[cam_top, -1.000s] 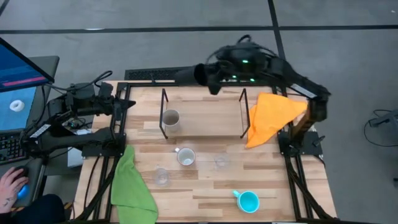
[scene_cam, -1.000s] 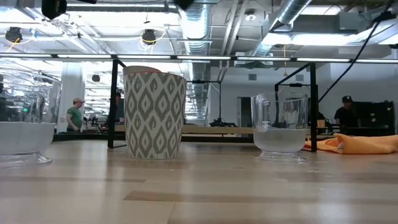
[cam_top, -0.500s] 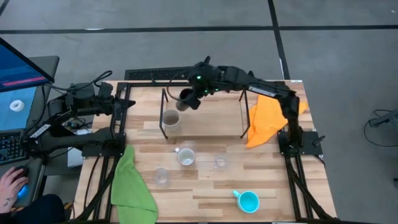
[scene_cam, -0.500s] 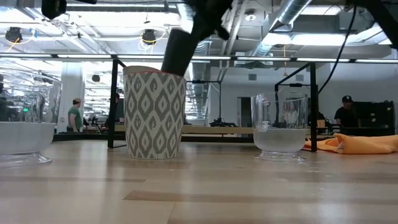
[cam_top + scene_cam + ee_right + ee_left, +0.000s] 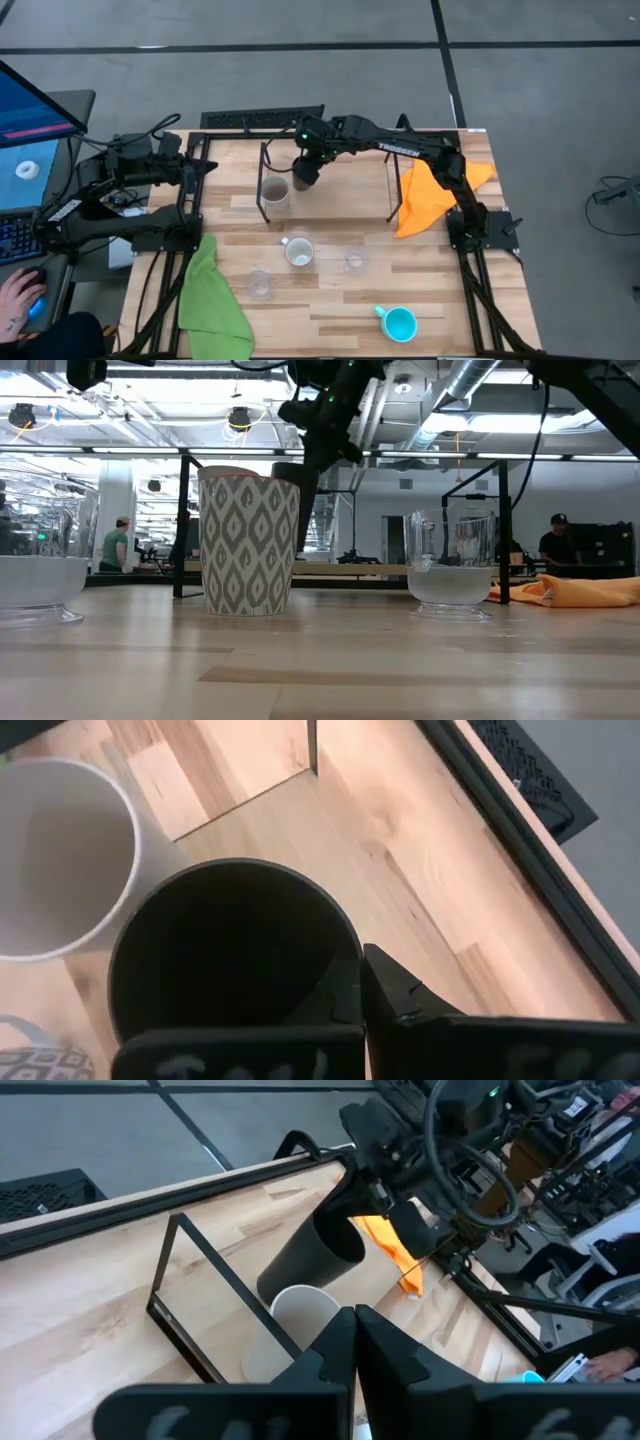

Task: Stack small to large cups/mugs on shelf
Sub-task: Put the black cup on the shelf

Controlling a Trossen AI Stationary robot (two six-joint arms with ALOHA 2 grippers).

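The shelf [image 5: 325,200], a wooden board inside thin black rods, sits at the far middle of the table [image 5: 440,300] and so far carries one vessel, a white mug [image 5: 275,191] at its left end. Just to the right of that mug the right gripper [image 5: 310,160] hangs over the board, clamped on the rim of the black mug [image 5: 304,174], which looks slightly tilted and not yet set down; whether its base touches the board cannot be told. The left gripper [image 5: 352,1342] waits off the table's far left edge, its fingers pressed together on nothing. By my reading the task is early: one mug placed, a second arriving. Still out on the near half of the table are the patterned grey-and-white mug [image 5: 298,252] near the middle, the light blue mug [image 5: 399,323] at the near right, and two clear glass cups [image 5: 258,285] [image 5: 356,258], one on either side of the patterned mug. A green cloth [image 5: 212,300] lies at the near left and an orange cloth [image 5: 435,185] beside the shelf's right end.
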